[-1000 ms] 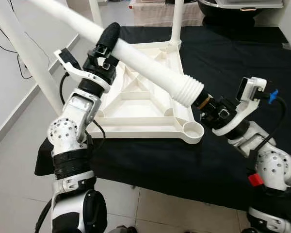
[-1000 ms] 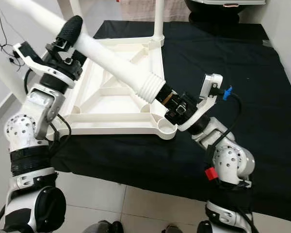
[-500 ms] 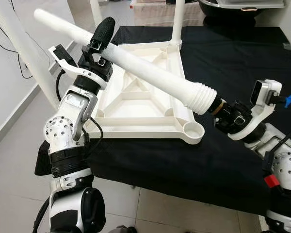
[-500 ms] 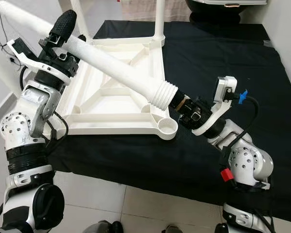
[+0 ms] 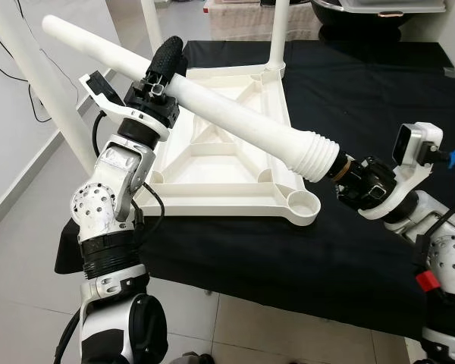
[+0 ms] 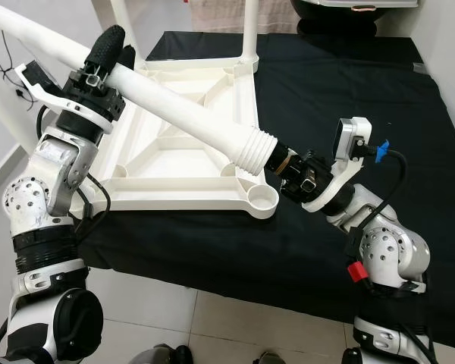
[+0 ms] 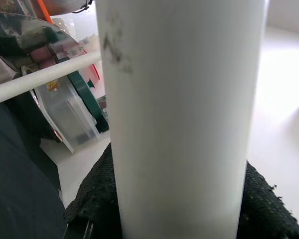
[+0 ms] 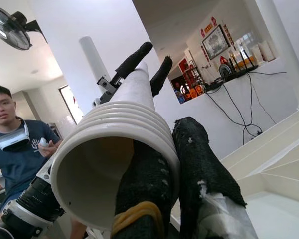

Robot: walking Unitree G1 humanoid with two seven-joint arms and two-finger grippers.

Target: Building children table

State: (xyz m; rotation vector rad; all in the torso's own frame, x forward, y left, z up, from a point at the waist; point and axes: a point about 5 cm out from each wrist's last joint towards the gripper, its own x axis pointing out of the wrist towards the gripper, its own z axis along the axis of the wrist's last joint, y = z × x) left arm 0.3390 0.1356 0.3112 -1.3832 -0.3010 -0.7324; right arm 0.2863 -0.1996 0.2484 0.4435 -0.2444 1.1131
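A long white table leg with a ribbed end hangs slanted above the upturned white table top. My left gripper is shut around the leg's upper part, over the table top's left side. My right gripper is shut on the ribbed end: one finger sits inside the open tube, the other outside. The ribbed end hovers just above and to the right of the near right corner socket.
The table top lies on a black cloth whose front edge drops to tiled floor. An upright leg stands in the far right corner, another at the far left. A white pole slants at the left. A person stands beyond.
Over the second the leg slid to the right, its ribbed end moving off the table top toward the near right corner; my right gripper backed away to the right with it. Little moved in the last half second.
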